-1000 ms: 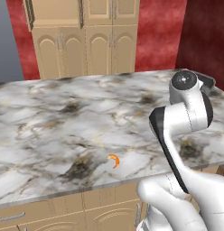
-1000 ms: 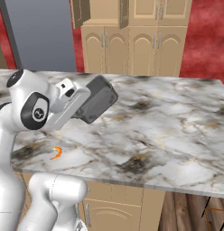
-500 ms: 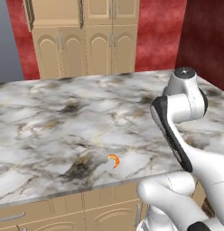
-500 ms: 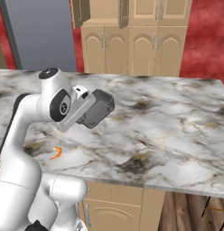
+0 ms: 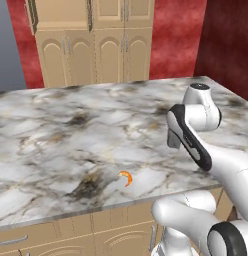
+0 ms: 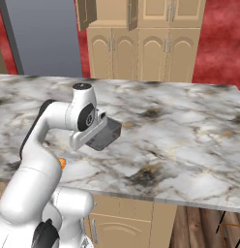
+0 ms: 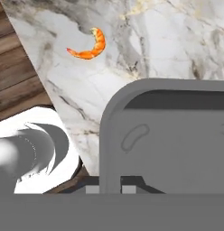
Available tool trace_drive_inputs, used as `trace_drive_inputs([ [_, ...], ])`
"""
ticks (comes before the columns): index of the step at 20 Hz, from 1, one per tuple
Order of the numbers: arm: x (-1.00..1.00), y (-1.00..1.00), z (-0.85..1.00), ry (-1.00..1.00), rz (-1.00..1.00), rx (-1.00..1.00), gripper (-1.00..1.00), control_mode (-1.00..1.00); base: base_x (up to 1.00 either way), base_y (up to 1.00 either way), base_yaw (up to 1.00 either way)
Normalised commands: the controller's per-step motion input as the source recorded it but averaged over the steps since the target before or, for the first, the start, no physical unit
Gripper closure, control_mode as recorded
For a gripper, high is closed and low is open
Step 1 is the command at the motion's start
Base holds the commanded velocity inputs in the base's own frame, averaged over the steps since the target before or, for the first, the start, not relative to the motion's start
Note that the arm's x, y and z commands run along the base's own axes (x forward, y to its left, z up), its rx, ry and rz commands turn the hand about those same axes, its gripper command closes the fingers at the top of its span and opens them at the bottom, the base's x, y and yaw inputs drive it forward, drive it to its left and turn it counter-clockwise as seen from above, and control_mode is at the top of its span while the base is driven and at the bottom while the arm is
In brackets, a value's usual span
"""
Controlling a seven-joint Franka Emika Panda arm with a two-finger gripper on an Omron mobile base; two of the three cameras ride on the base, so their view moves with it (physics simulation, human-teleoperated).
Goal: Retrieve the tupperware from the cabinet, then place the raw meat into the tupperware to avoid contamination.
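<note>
**Grey container carried over the counter, shrimp waiting near the front edge**

Over the grey-veined marble counter (image 6: pixel 189 131), the robot's two-finger gripper (image 6: pixel 95 138) is clamped narrowly on the rim of a dark grey rectangular plastic tupperware (image 6: pixel 105 135), holding it above the stone. Seen from the hand camera, the tub (image 7: pixel 172 140) opens toward the lens and appears empty, with only a faint curved mark on its floor. Beyond the tub's rounded corner, well apart from it, lies the raw meat (image 7: pixel 89 45), a tiny orange curled shrimp-like crescent, resting on the counter close to its front edge (image 5: pixel 126 177). Far behind the hand stands the tall light-tan wooden cabinet (image 6: pixel 141 38), two upper doors swung open.

Risks, as a judgement: the grip is on one rim only, so the tub could tilt or slip when lowered. Setting it down on the shrimp, or nudging the shrimp off the nearby edge, would spoil the task.
</note>
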Motion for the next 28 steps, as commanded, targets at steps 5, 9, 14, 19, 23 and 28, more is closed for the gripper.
trace_drive_inputs([
  [5,0.18,0.19,-0.76,0.19,0.14,0.12,1.0,-1.0,0.0,0.0,0.0],
  [9,0.24,0.18,-0.8,0.19,0.12,0.07,1.0,-1.0,0.0,0.0,0.0],
  [14,0.35,0.07,-0.63,0.06,0.07,0.02,1.0,-1.0,0.0,0.0,0.0],
  [19,0.48,-0.02,-0.43,-0.05,0.01,0.0,1.0,-1.0,0.0,0.0,0.0],
  [23,0.25,0.0,-0.45,-0.02,-0.01,0.0,1.0,-1.0,0.0,0.0,0.0],
  [28,0.05,0.18,-0.39,0.16,-0.03,0.0,1.0,-1.0,0.0,0.0,0.0],
])
